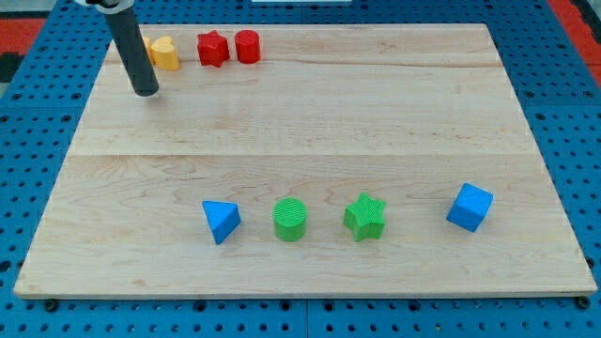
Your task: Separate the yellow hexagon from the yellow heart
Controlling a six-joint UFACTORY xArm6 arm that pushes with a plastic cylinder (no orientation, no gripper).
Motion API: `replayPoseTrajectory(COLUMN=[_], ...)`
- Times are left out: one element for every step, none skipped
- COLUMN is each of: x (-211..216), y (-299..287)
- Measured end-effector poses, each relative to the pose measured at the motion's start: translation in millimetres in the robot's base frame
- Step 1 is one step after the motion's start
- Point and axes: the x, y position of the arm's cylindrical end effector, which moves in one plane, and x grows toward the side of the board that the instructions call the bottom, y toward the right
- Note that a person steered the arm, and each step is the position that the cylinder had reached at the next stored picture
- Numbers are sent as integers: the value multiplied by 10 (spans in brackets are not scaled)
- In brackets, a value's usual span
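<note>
The yellow heart [165, 53] lies near the board's top left corner. Touching its left side, a sliver of another yellow block [147, 44] shows; the rod hides most of it, so I cannot make out its shape. My tip [146, 93] rests on the board just below and slightly left of the two yellow blocks, with a small gap to them. The dark rod leans up and to the left across the hidden yellow block.
A red star [213, 49] and a red round block [247, 46] sit right of the heart. Along the view's bottom lie a blue triangle [221, 222], a green cylinder [290, 219], a green star [364, 217] and a blue cube [469, 207]. The wooden board [376, 113] lies on a blue pegboard.
</note>
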Motion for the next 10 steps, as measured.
replayPoseTrajectory(x=[131, 238, 156, -338, -460, -798, -975, -526, -280, -280], y=[-214, -706, -923, -722, -923, -667, -433, 292, 344, 331])
